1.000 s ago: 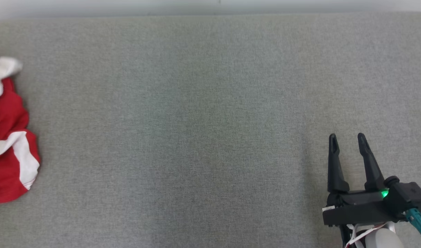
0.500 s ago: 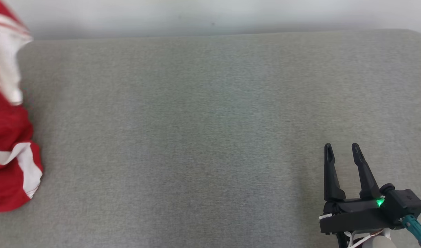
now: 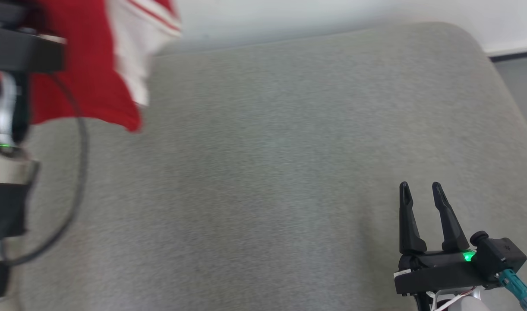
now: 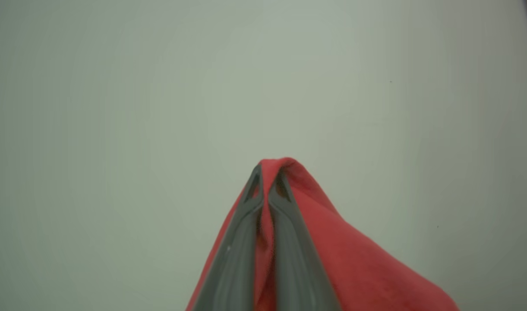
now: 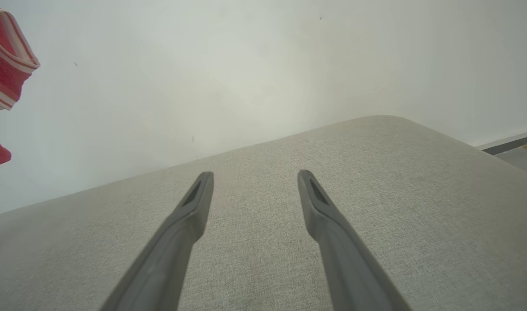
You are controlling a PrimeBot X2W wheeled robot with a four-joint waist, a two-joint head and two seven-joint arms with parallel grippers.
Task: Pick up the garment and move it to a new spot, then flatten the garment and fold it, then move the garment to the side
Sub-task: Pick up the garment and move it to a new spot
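Garment (image 3: 82,77), a red knit top with white panels and thin red-and-white striped trim, hangs at the upper left of the head view. Its blurred lowest corner looks clear of the grey upholstered pad (image 3: 267,172). My left gripper (image 4: 268,177) has its jaws pinched together on a fold of the red cloth, which bulges over the fingertips and drapes down one side. My right gripper (image 3: 418,188) stands with jaws apart and nothing between them, low over the pad's near right. I judge the step in hand to be the carry to a new spot. I would lift high enough that the hem does not drag on the coarse weave, and travel smoothly so the limp fabric does not swing. I would then lower it onto the bare middle of the pad before letting go. The pad is matte and woven, with a rounded far corner.
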